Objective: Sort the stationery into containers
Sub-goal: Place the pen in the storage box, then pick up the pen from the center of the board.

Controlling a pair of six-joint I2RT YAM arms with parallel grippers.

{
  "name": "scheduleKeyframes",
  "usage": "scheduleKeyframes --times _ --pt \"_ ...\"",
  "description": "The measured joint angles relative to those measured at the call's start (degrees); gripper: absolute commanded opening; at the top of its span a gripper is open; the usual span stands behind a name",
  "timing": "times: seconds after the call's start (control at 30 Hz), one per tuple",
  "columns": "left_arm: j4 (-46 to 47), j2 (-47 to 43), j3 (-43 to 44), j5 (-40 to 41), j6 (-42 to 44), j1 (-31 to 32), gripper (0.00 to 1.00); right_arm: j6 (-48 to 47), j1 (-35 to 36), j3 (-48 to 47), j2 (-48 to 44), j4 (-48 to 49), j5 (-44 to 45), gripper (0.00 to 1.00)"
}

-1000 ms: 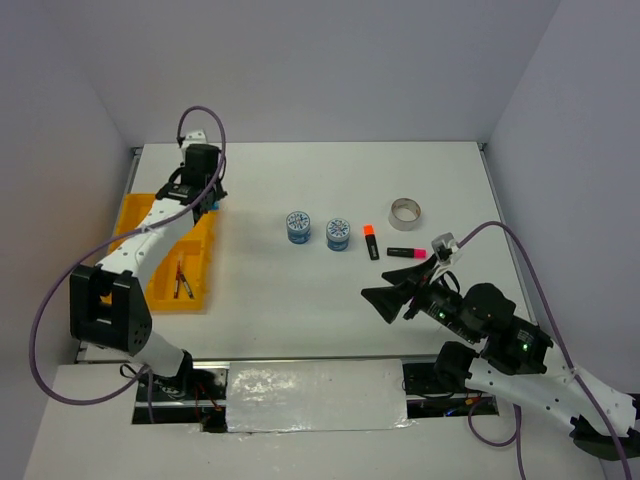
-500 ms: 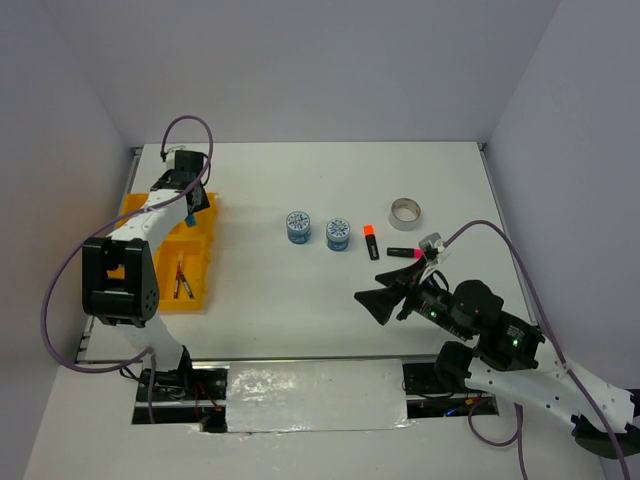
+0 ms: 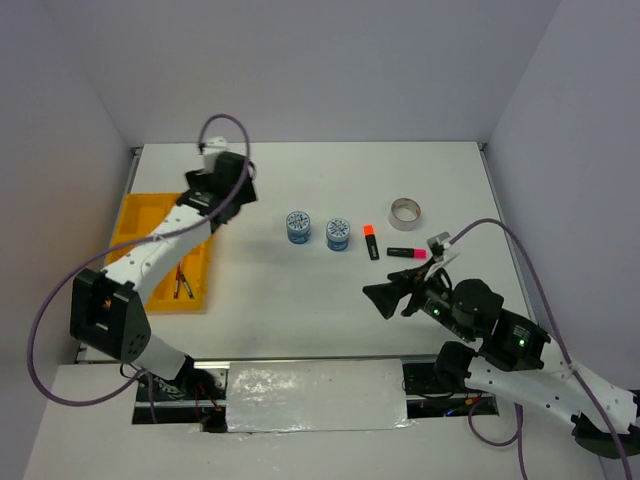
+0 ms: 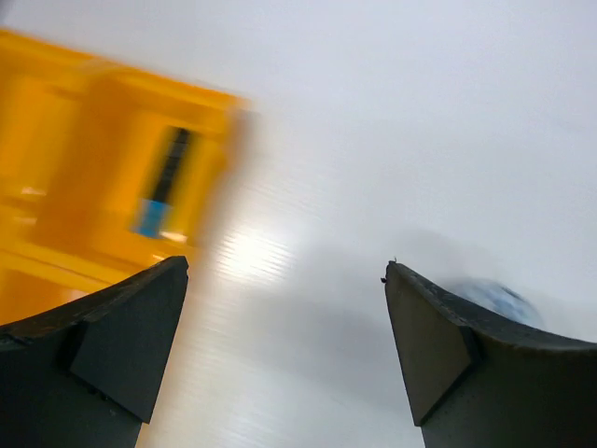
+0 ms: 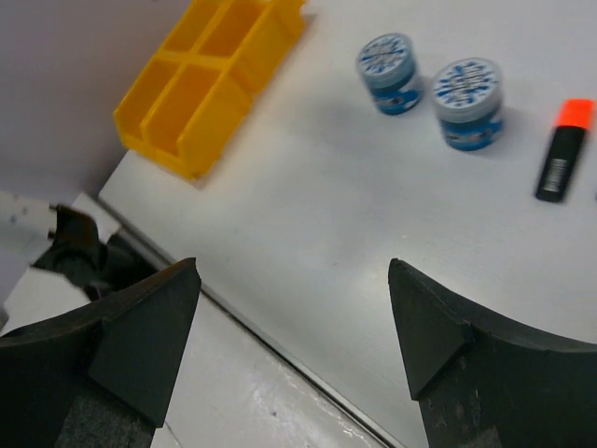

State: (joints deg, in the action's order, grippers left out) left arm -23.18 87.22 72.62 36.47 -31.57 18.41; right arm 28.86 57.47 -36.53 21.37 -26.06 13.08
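Note:
The yellow tray lies at the table's left, with thin pens in its near compartment. In the left wrist view a blue-ended highlighter lies inside the blurred tray. My left gripper hangs open and empty just right of the tray. Two blue-white rolls, an orange highlighter, a pink highlighter and a silvery tape ring lie mid-table. My right gripper is open and empty, in front of them.
The right wrist view shows the tray's wall, both rolls and the orange highlighter beyond the fingers. One roll peeks over the left gripper's right finger. White walls enclose the table on three sides.
My left gripper has opened, left the blue-ended highlighter in the tray and swung right off the tray over the table. The right arm has hardly moved.

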Motion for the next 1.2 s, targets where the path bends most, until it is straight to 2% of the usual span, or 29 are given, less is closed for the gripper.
scheduleKeyframes --times 0.1,0.17,0.27,0.37,0.53,0.67,0.83,0.93,0.97,1.07,1.2 --pt "1.11 -2.86 -0.04 1.42 -5.11 15.32 0.99 3.85 0.00 -4.55 -1.84 -7.58 9.16 0.89" --pt "2.01 -2.84 -0.31 1.46 -9.31 23.26 0.99 7.61 0.00 -8.59 -3.34 -12.83 15.28 0.90" --pt "2.08 1.11 1.46 3.52 -14.29 30.32 0.99 12.04 0.00 -13.51 -5.57 -19.23 22.73 0.92" --pt "0.02 13.14 12.41 5.27 -18.53 34.88 0.99 14.86 0.00 -15.82 -7.61 -24.09 27.63 0.92" --pt "-2.14 31.52 30.60 5.03 -21.70 37.16 0.99 15.96 0.00 -15.98 -8.92 -28.04 29.51 0.92" --pt "-3.76 40.52 38.99 4.76 -23.10 37.57 0.98 15.80 0.00 -15.63 -9.31 -28.35 29.42 0.92" --pt "-2.03 46.53 42.53 4.20 -22.08 37.88 0.94 14.05 0.00 -14.71 -9.68 -27.61 27.71 0.92" --pt "-1.09 49.09 43.76 4.17 -21.20 38.01 0.89 13.00 0.00 -14.10 -9.68 -27.28 26.16 0.92" --pt "-1.07 49.68 43.95 4.17 -21.11 38.01 0.83 12.61 0.00 -13.88 -9.68 -27.10 25.66 0.92" --pt "-0.79 51.41 44.04 4.13 -21.18 37.99 0.75 11.58 0.00 -13.14 -9.68 -26.71 24.28 0.92" --pt "-0.57 53.92 44.41 3.54 -21.09 37.97 0.71 10.60 0.00 -12.17 -10.23 -26.03 23.02 0.92"
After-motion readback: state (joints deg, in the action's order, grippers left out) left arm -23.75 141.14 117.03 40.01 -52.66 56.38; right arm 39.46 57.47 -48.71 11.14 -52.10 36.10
